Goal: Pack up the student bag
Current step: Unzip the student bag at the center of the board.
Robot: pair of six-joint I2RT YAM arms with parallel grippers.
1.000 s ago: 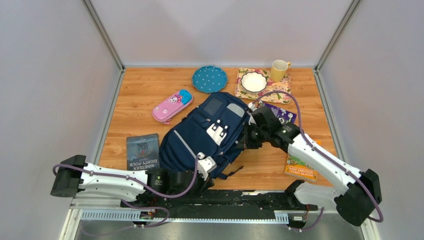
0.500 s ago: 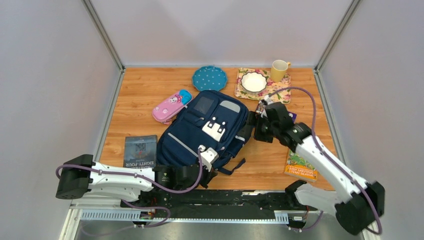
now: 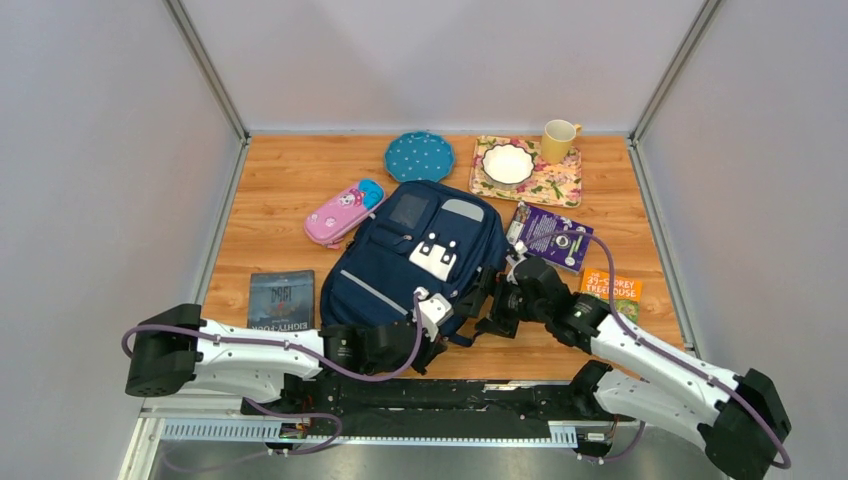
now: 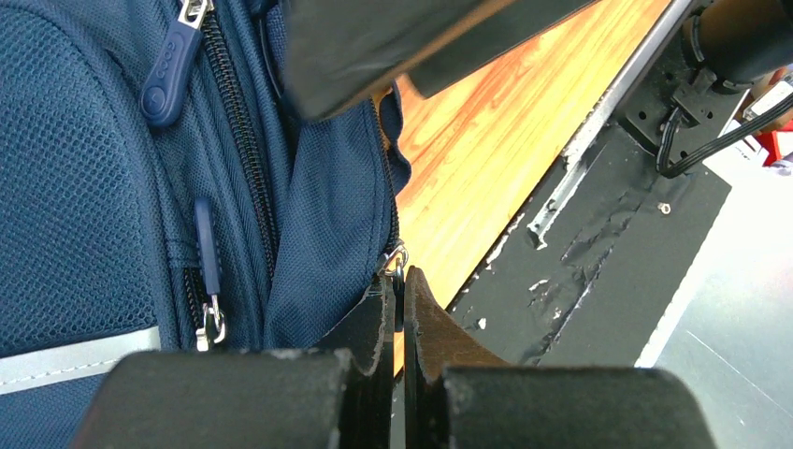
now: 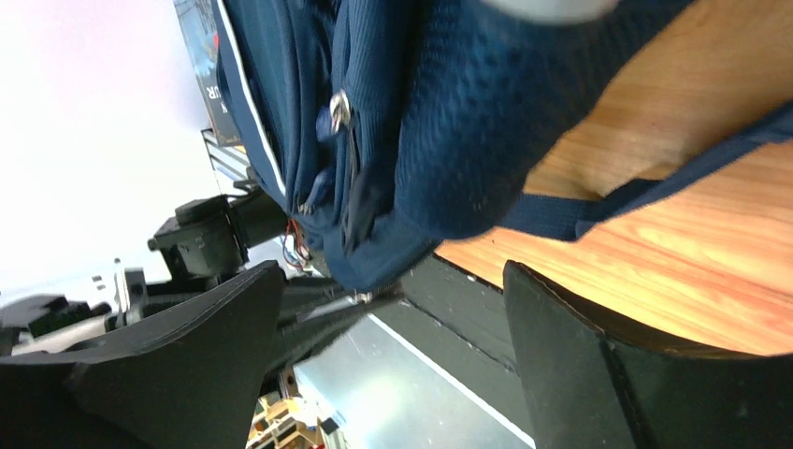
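The student bag [image 3: 420,258], navy with a white patch and pale stripes, lies flat mid-table with its grey top panel pointing away. My left gripper [image 3: 432,332] sits at the bag's near edge. In the left wrist view this gripper [image 4: 400,281] is shut on a metal zip pull [image 4: 396,259] at the corner of the bag [image 4: 112,168]. My right gripper [image 3: 496,314] is at the bag's near right corner, beside a loose strap. Seen from the right wrist, that gripper [image 5: 393,281] stands open, the bag's corner [image 5: 393,140] just beyond its fingertips and nothing held.
A pink pencil case [image 3: 344,211] and a dark book [image 3: 281,298] lie left of the bag. A purple book [image 3: 553,235] and an orange book [image 3: 612,288] lie to its right. A teal plate [image 3: 419,157], a floral tray [image 3: 553,187], a white bowl [image 3: 508,163] and a yellow mug [image 3: 558,140] line the back.
My right gripper opened, let go of the bag's right side and dropped toward the near edge. The bag shifted and straightened a little. My left arm moved right, still gripping the zip pull.
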